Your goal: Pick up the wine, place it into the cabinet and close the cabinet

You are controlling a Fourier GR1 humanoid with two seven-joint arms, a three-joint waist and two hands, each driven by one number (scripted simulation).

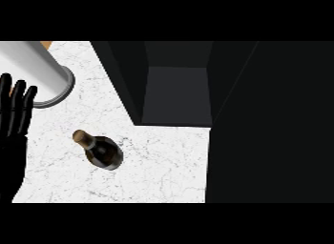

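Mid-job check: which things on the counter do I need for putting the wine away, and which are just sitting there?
For the job:
- wine bottle, standing on the white marble counter, untouched
- dark cabinet, open towards the bottle
- left hand, open, resting at the view's left edge

Just there:
- white cylinder on a grey base, behind the bottle

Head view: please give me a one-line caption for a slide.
Wine bottle stands on the marble counter before the open dark cabinet; left hand rests open at the left edge.

dark wine bottle [104,152], tan cap | white-veined marble counter [156,162] | black cabinet [177,81]
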